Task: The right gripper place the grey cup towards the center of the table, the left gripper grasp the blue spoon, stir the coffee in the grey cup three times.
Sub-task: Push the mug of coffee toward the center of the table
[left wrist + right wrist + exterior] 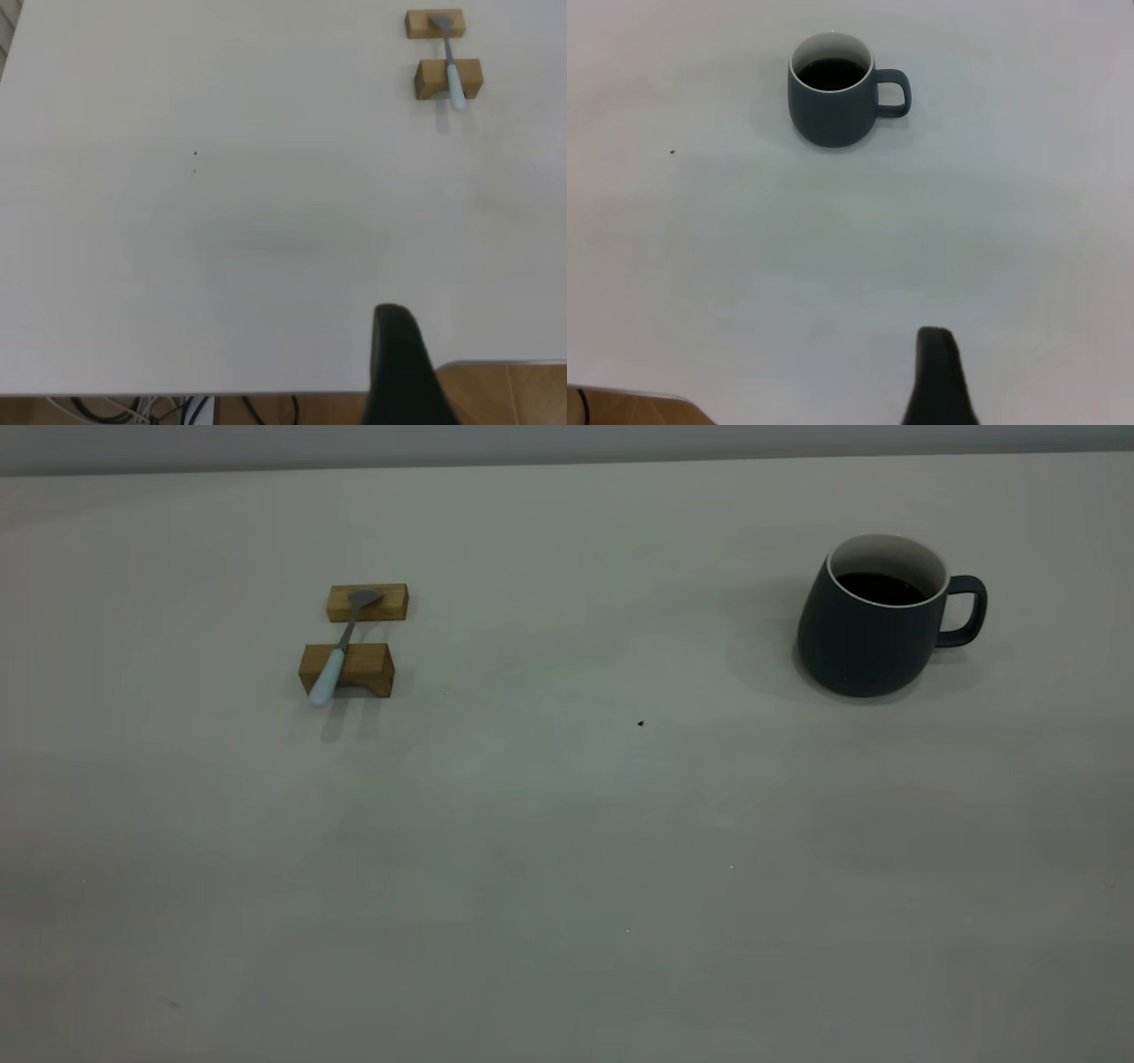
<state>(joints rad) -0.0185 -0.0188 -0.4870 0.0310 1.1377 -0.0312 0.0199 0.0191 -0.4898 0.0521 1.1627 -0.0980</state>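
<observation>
The grey cup stands upright at the table's far right, handle pointing right, with dark coffee inside. It also shows in the right wrist view as the grey cup, far from the right gripper, of which only a black tip shows near the table edge. The blue spoon lies across two wooden blocks at the left. In the left wrist view the blue spoon is far from the left gripper, seen only as a black tip at the table edge. Neither gripper appears in the exterior view.
Two tan wooden blocks carry the spoon, bowl on the far one. A tiny dark speck marks the table's middle. Cables and a wooden floor lie beyond the table edge.
</observation>
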